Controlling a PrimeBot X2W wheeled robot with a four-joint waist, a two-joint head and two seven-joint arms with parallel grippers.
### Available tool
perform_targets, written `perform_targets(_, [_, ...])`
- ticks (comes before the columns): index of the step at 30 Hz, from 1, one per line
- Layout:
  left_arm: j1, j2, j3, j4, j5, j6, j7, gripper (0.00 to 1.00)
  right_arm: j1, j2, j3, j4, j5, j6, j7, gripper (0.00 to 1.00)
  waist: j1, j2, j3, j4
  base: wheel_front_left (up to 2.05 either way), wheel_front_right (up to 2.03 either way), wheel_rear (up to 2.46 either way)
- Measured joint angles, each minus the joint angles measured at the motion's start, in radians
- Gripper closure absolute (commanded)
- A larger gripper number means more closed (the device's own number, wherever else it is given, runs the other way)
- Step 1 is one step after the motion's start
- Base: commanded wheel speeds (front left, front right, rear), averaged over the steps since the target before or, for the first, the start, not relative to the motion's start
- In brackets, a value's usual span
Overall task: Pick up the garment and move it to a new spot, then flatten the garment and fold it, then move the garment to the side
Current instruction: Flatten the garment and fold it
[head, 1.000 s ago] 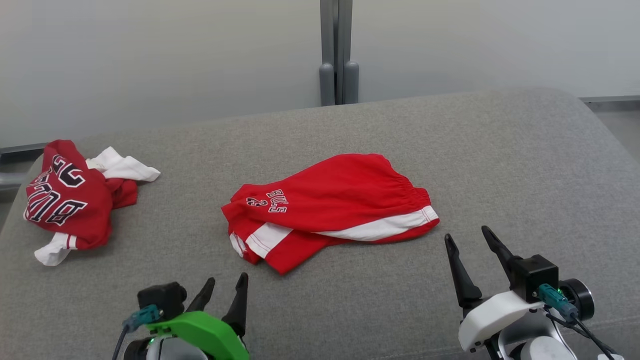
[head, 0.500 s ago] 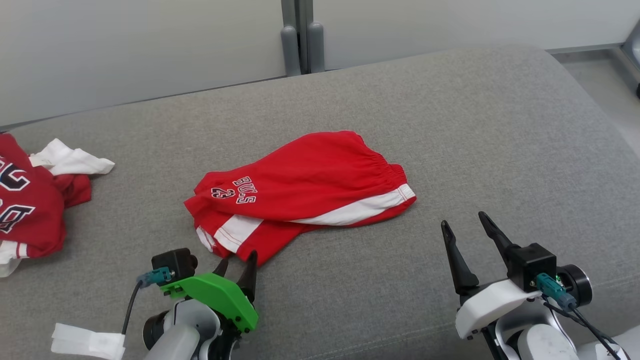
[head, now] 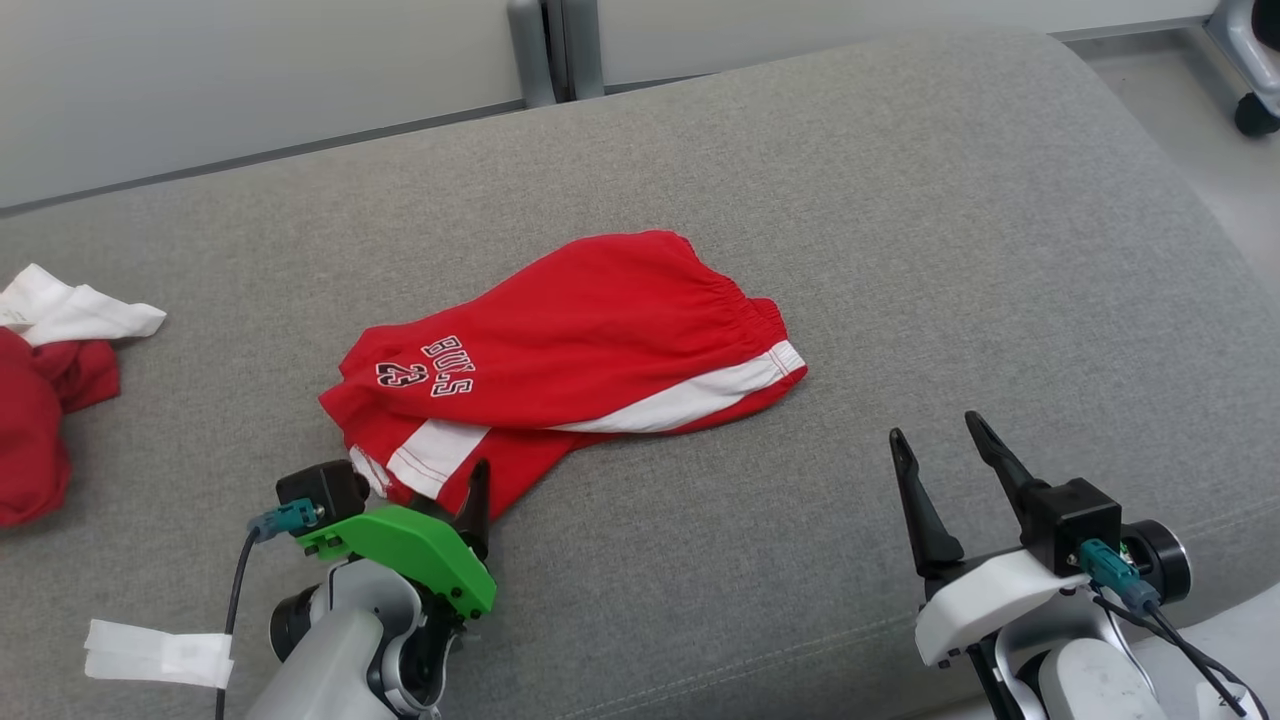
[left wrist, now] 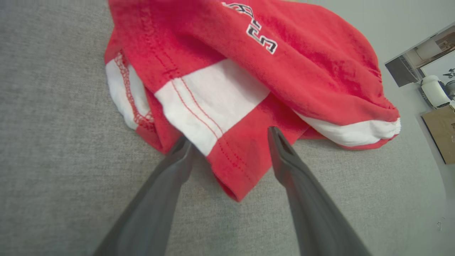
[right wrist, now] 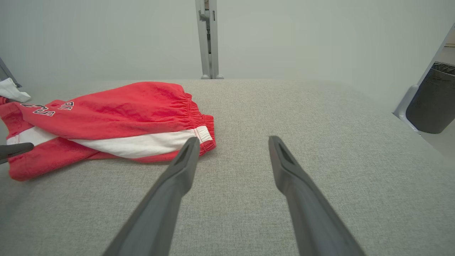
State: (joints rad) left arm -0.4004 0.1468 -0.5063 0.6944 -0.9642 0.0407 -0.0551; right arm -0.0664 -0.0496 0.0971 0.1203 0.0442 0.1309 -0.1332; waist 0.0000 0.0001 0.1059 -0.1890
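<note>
Now, my left tool [left wrist: 229, 136]: spread wide, straddling a hem corner of the shorts [head: 580, 330].
Right tool [head: 935, 427]: released, empty.
Risk: I pinch one layer only; folds spill.

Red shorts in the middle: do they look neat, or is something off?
Untidy: the red shorts lie askew, one leg's corner poking out from under the other, between the fingers of the open left gripper. Another red garment sits crumpled at far left.

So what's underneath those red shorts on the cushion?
The red shorts lie on the grey cushion, which shows all round them. Their own lower leg pokes out beneath the top layer. Anything directly under the fabric is covered.
</note>
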Motion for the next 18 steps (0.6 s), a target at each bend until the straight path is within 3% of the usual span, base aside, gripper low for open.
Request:
perform_targets(16, [-0.029,0.004,0.000,-0.019,0.013,0.009,-0.028,0.00,-0.006,0.000,0.013,0.011,0.005,0.000,-0.009,0.00,0.0000,0.0000,0.014,0.007,0.00,0.00,0.00])
perform_targets(17, [-0.033,0.005,0.006,-0.013,0.011,0.011,-0.030,0.08,-0.012,0.000,0.015,0.011,0.007,0.000,-0.009,0.00,0.0000,0.0000,0.018,0.004,0.00,0.00,0.00])
perform_targets(18, [-0.036,0.005,0.007,-0.010,0.008,0.011,-0.033,0.25,-0.014,0.000,0.016,0.011,0.007,0.000,-0.010,0.00,0.0000,0.0000,0.020,0.003,0.00,0.00,0.00])
